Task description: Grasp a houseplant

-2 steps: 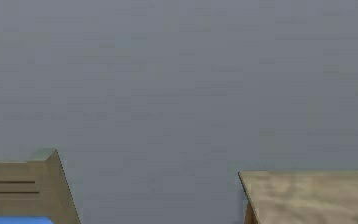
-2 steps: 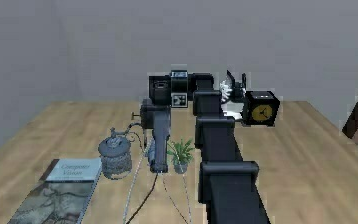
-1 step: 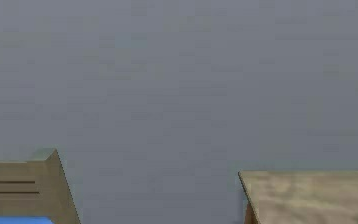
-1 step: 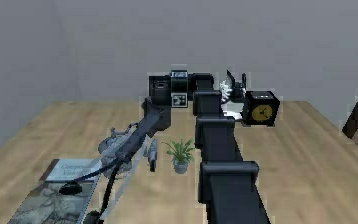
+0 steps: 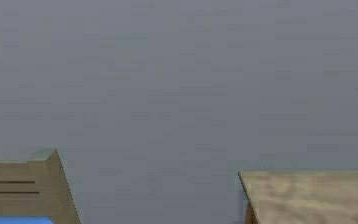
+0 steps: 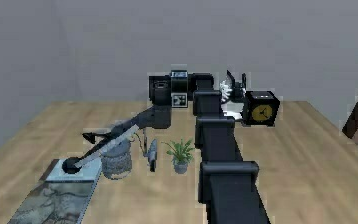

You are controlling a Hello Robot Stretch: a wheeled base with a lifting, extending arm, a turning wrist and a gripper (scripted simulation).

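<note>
Wooden tabletop [image 6: 307, 170] runs across the arm side view. At its left, 1 marbled flat slab [image 6: 47, 200] lies at the near edge, with the gripper reaching down to the left over it. Just right of the gripper's fingertips stands a grey pot [image 6: 115, 162], then a slim upright item [image 6: 152, 155] too small to name. The houseplant [image 6: 180, 153], a small green tuft in a pot, stands next, just left of the arm [image 6: 222, 160].

The gripper [image 6: 162, 95] slants down to the left of the plant, its fingertips near the slab. I cannot tell how its fingers stand or whether it holds anything. Right of the arm stands a black clock [image 6: 261, 108].

My judgement is that this is the approach step, with the grasp not yet made. The next move probably calls for lining the gripper up with the plant.

Room is tight on the plant's left, where the slim item and grey pot crowd it. Bare table lies right of the arm. In the forward view, a tan piece of furniture [image 5: 32, 185] and a wooden table corner [image 5: 307, 195] flank open wall.
</note>
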